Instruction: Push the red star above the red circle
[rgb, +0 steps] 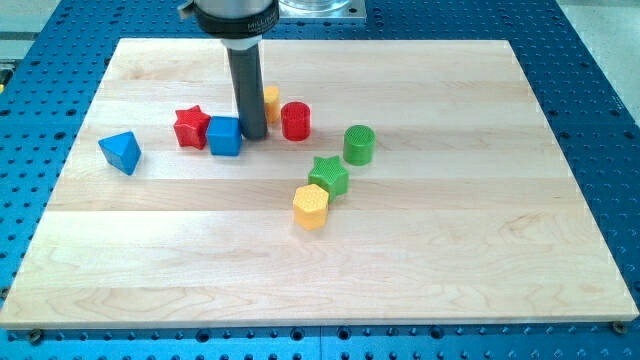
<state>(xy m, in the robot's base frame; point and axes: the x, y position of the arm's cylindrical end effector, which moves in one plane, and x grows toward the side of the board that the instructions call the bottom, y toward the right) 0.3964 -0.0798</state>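
Note:
The red star (190, 127) lies on the wooden board (420, 250) at the view's upper left, touching the blue cube (225, 136) on its right. The red circle (296, 121) stands further right, near the board's upper middle. My tip (253, 136) rests on the board between the blue cube and the red circle, right beside the cube's right side. A yellow block (271, 100) sits just behind the rod, partly hidden by it.
A blue triangular block (121, 152) lies at the far left. A green circle (359, 144), a green star (329, 175) and a yellow hexagon (311, 206) form a diagonal group right of centre. The board sits on a blue perforated table (40, 240).

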